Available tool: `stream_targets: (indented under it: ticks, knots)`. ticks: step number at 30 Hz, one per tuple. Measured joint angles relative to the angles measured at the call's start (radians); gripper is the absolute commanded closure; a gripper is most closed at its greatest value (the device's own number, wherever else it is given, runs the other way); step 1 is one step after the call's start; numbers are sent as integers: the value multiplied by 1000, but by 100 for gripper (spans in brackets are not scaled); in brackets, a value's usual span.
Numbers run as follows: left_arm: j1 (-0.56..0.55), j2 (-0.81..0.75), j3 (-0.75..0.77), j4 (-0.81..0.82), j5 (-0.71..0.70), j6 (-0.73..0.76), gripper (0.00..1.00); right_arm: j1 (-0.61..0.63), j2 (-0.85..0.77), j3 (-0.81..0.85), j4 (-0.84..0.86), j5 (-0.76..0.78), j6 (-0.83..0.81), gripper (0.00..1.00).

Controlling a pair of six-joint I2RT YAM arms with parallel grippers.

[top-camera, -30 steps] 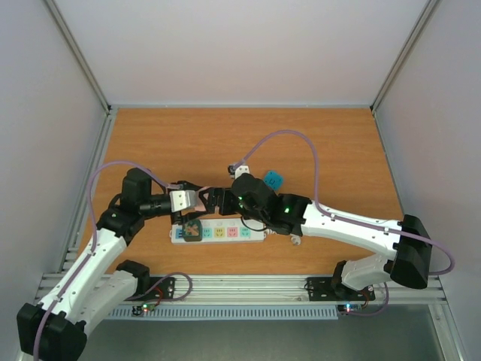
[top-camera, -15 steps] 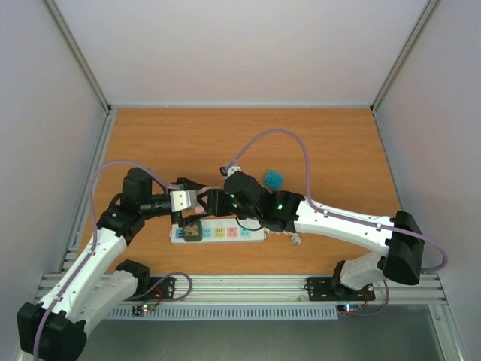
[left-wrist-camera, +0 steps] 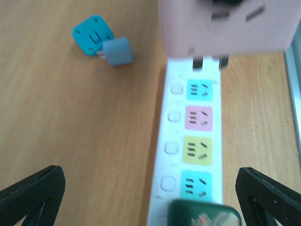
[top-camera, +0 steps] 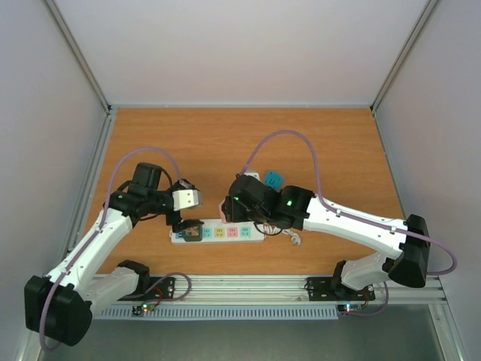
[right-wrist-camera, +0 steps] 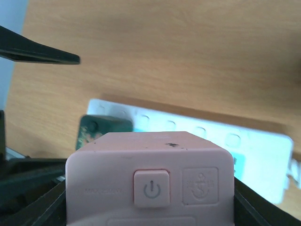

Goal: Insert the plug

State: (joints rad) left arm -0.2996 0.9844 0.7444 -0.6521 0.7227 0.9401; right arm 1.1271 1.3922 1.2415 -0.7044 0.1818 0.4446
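Observation:
A pink plug (right-wrist-camera: 150,179) with a power button fills the right wrist view, and my right gripper (right-wrist-camera: 150,205) is shut on its sides. In the left wrist view the pink plug (left-wrist-camera: 225,23) hangs with its prongs (left-wrist-camera: 207,62) just above the far end of the white power strip (left-wrist-camera: 162,141). The strip has several coloured sockets. My left gripper (left-wrist-camera: 150,197) stands wide open over the strip, holding nothing. From above, my right gripper (top-camera: 228,209) covers the plug over the strip (top-camera: 252,235), and my left gripper (top-camera: 194,207) is to its left.
A dark green plug (left-wrist-camera: 202,214) sits in the strip's left end socket (top-camera: 192,228). A blue plug (top-camera: 273,179) lies on the wooden table behind the right arm, beside a small grey block (left-wrist-camera: 117,51). Purple cables arc over both arms.
My left gripper has let go of the pink plug, opened wide and pulled back left. My right gripper has closed on the plug and holds it over the strip.

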Motion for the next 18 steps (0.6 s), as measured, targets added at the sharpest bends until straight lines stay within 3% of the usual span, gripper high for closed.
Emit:
stream_targets:
  ticks: [6, 18]
  knots:
    - [30, 25, 0, -117, -22, 72, 0, 0, -19, -3, -127, -22, 9, 99]
    - [43, 25, 0, -124, -74, 77, 0, 0, 86, -37, -268, 74, 134, 99]
